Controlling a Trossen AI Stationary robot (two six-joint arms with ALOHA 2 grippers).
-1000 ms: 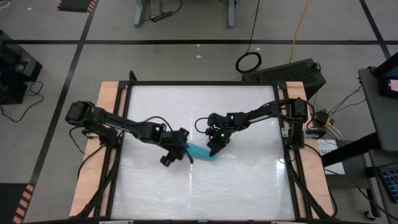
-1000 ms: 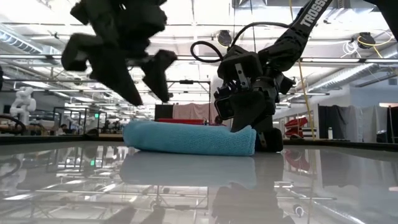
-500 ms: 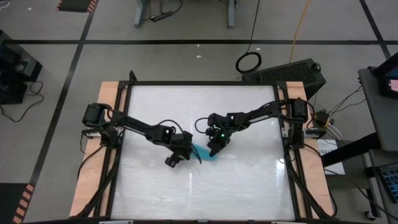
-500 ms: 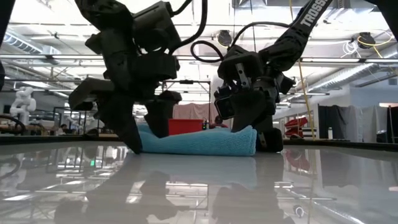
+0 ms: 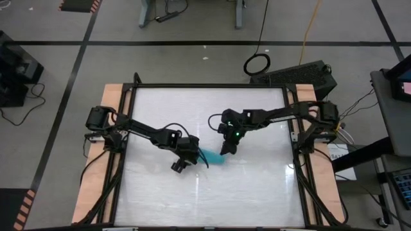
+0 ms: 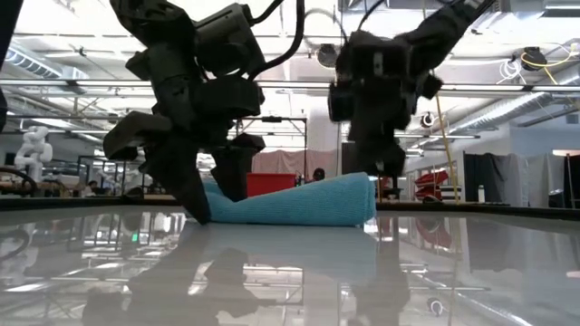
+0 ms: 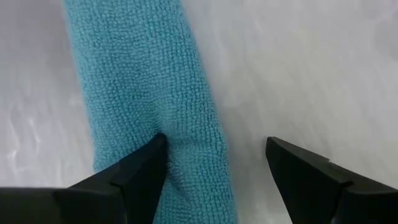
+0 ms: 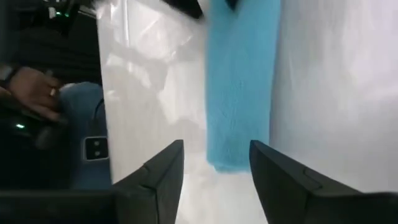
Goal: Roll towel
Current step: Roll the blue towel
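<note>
On the white tabletop (image 5: 257,186), near its middle, you have the teal towel (image 5: 212,156) lying rolled into a narrow bundle. Your left gripper (image 7: 214,171) sits at one end, fingers spread, one pressing the cloth. Your right gripper (image 8: 214,171) hovers open above the other end.

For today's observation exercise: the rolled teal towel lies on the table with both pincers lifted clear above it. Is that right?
Not quite. Only the right pincer is lifted clear of the rolled teal towel; the left pincer is down at it, one finger pressing its side, as the left wrist view shows.
</note>
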